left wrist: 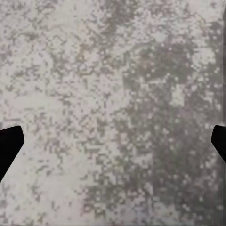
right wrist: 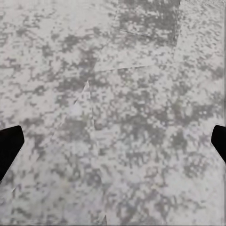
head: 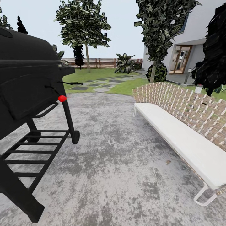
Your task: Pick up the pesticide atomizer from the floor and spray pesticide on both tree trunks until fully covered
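Spreading across the frame's lower half, a mottled grey patio [head: 119, 150] is seen. The lawn [head: 103, 75] lies at upper centre. Both grippers [left wrist: 113, 141] [right wrist: 113, 141] are spread wide, empty. The atomizer's direction cannot be told.

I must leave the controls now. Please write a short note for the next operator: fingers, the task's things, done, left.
Left gripper: open, holding nothing, over mottled grey paving.
Right gripper: open, holding nothing, over the same paving.
The robot stands on a patio between a black grill and a white bench.
The lawn and fence lie ahead.
Done: nothing that can be seen.
Left: find the atomizer, pick it up, spray both trunks.
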